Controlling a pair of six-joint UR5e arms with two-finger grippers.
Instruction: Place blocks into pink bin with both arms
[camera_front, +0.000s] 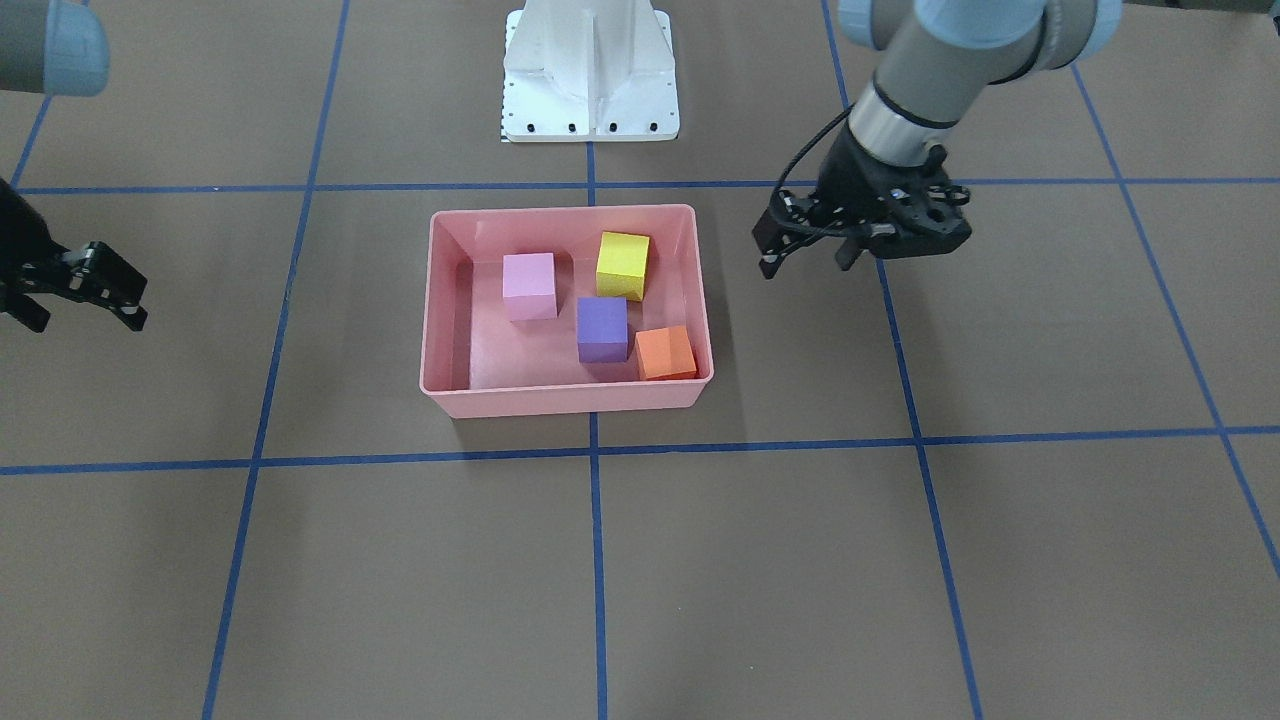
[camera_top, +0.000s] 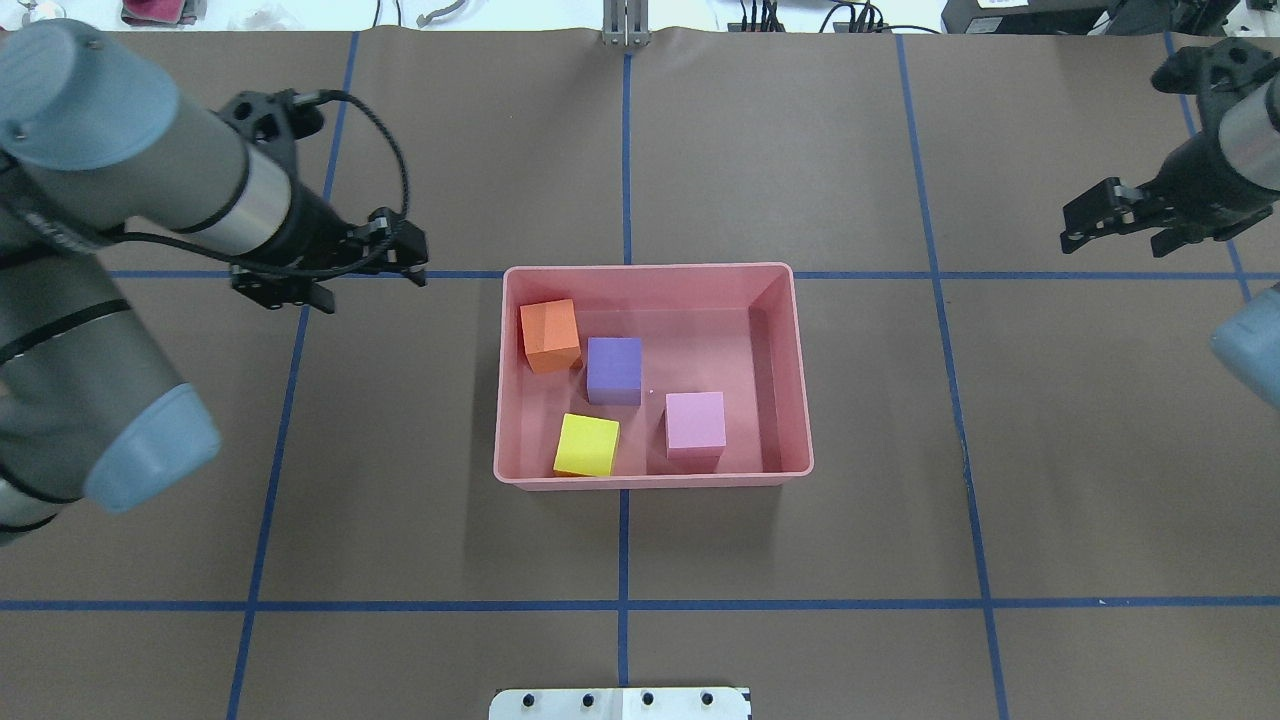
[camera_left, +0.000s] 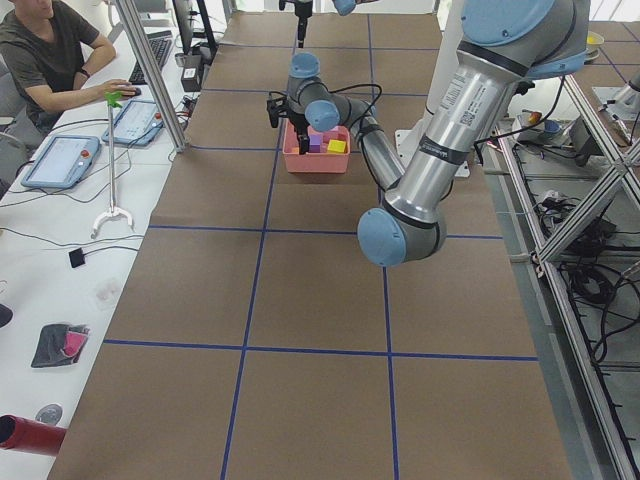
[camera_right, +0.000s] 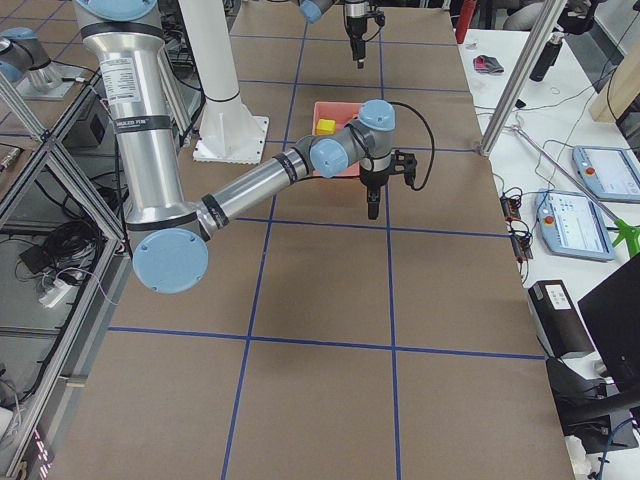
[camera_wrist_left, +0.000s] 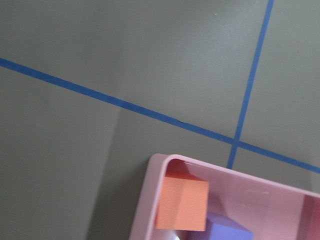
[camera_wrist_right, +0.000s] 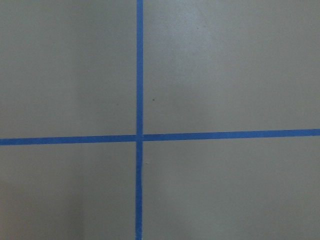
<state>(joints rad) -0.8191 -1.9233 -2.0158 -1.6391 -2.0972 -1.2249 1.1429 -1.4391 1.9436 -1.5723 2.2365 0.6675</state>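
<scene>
The pink bin (camera_front: 560, 400) stands mid-table and holds all four blocks: light pink (camera_front: 529, 285), yellow (camera_front: 622, 264), purple (camera_front: 602, 329) and orange (camera_front: 665, 352). In the overhead view the bin (camera_top: 650, 478) holds orange (camera_top: 549, 335), purple (camera_top: 613, 369), yellow (camera_top: 587, 445) and light pink (camera_top: 695, 423). My left gripper (camera_top: 370, 285) hovers open and empty just outside the bin's far left corner. It also shows in the front-facing view (camera_front: 807, 262). My right gripper (camera_top: 1115, 243) hovers open and empty far to the right. The left wrist view shows the bin's corner (camera_wrist_left: 147, 200) with the orange block (camera_wrist_left: 182, 202).
The white pedestal base (camera_front: 590, 70) stands behind the bin. Blue tape lines (camera_wrist_right: 139, 137) grid the brown table. A seated operator (camera_left: 50, 50) and tablets are at a side desk beyond the table's far edge.
</scene>
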